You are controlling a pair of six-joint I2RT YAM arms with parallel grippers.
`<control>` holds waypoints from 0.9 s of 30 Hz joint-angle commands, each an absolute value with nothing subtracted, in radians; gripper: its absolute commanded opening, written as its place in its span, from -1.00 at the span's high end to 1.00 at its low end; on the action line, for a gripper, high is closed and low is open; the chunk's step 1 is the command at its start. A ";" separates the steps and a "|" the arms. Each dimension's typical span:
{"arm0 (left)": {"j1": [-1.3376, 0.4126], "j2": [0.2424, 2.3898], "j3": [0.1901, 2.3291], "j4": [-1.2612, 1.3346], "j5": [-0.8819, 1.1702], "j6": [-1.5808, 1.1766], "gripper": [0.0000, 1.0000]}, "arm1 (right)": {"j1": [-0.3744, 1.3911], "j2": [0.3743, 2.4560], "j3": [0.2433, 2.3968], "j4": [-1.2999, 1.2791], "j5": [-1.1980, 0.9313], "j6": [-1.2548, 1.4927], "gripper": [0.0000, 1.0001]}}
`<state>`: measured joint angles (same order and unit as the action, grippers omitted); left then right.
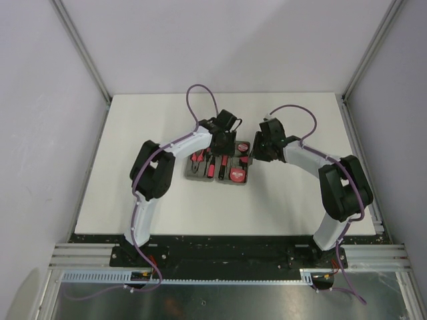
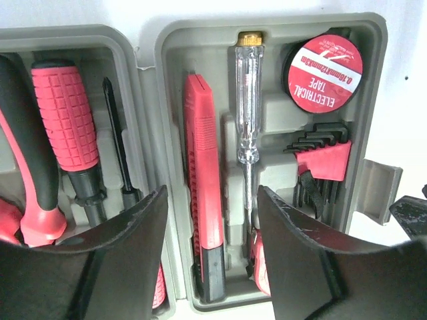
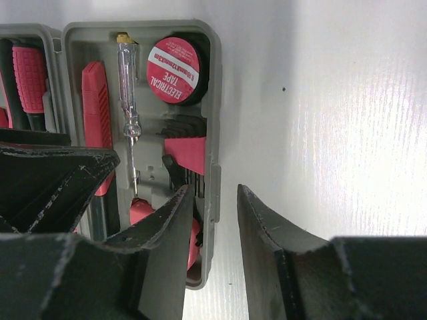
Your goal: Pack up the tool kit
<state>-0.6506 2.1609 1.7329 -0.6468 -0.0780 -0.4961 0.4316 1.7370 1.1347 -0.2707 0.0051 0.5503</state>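
The tool kit is a grey case [image 1: 217, 181] lying open mid-table, with red-and-black tools in its recesses. My left gripper [image 1: 223, 148] hovers over its right half. In the left wrist view the left gripper [image 2: 212, 200] is open. A red utility knife [image 2: 203, 167] and a clear tester screwdriver [image 2: 247, 107] lie seated between its fingers, held by neither. Electrical tape [image 2: 325, 73] and hex keys [image 2: 323, 157] sit further right. My right gripper [image 3: 213, 200] is open, hovering by the case's right edge.
The left half of the case holds a red-handled screwdriver [image 2: 67, 120] and pliers [image 2: 27, 167]. A grey latch tab [image 2: 377, 190] sticks out from the case's right edge. The white table [image 1: 167, 207] is bounded by grey walls and aluminium posts.
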 commanded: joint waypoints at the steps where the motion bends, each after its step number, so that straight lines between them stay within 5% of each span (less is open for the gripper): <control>1: -0.655 2.082 1.768 -0.643 -0.134 -0.481 -0.22 | 0.424 1.684 1.139 -0.236 0.023 0.557 0.25; 9: -0.640 2.084 1.805 -0.642 -0.110 -0.467 0.36 | 0.471 1.670 1.138 -0.183 -0.049 0.459 0.24; 16: -0.581 2.032 1.772 -0.642 -0.106 -0.498 0.30 | 0.564 1.714 1.144 -0.111 -0.158 0.372 0.16; 22: -0.511 1.948 1.678 -0.643 -0.081 -0.531 0.33 | 0.647 1.809 1.215 -0.080 -0.181 0.331 0.59; 27: -0.473 1.917 1.593 -0.639 -0.056 -0.537 0.37 | 0.659 1.893 1.280 -0.107 -0.186 0.357 0.73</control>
